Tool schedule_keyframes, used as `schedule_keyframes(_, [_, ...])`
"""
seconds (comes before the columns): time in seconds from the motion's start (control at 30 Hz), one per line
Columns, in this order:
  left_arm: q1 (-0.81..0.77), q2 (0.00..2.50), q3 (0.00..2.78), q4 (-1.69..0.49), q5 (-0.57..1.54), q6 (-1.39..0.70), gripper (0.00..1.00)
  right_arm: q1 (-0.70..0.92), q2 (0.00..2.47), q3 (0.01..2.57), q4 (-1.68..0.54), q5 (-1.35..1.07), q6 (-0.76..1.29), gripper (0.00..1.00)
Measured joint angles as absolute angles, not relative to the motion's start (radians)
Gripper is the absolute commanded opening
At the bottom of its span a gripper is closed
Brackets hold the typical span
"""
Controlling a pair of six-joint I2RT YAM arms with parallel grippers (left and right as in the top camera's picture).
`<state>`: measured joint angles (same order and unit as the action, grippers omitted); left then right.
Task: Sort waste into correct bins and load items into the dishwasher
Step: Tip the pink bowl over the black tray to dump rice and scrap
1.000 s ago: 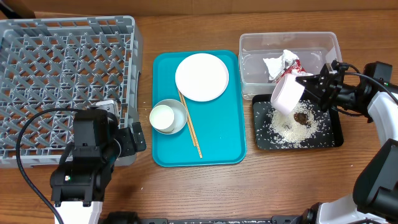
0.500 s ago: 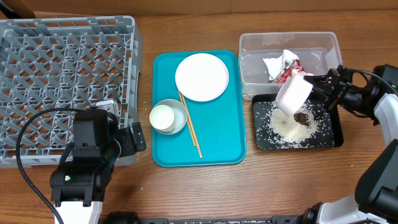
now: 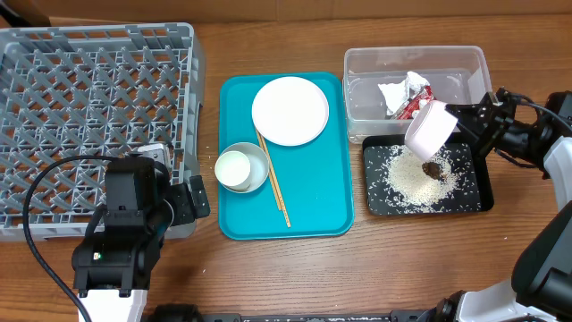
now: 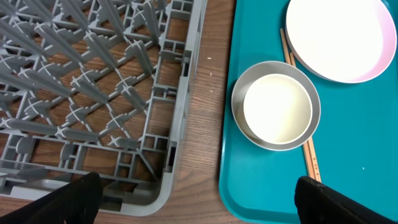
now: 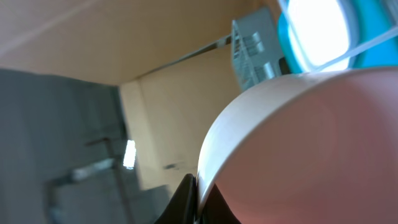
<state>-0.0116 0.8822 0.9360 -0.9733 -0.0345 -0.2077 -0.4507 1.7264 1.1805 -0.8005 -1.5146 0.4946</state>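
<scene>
As the right gripper is clenching the round white bowl, tilting it over the shallow black tray at three o'clock, probably shedding loose white rice, the left gripper is hanging released.

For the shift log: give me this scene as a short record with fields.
Right end effector: shut on the bowl, which is tilted over the black tray
Left end effector: open, holding nothing, beside the rack
Black tray: rice, brown lump
Tub: paper, wrapper
Teal tray: plate, round dish, chopsticks
Rack: no dishes seen in it
</scene>
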Motion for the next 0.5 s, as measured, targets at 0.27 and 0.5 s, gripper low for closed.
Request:
schedule_keyframes(0.27, [-0.012,0.882,0.936,-0.973,-0.034,-0.208,1.00,-0.352,1.726,1.190,-1.056,-1.280,0.038,0.04])
schedule_keyframes(0.5, [-0.012,0.882,0.936,-0.973,-0.034,-0.208,1.00,-0.305,1.726,1.304,-1.220,-1.205,-0.272,0.04])
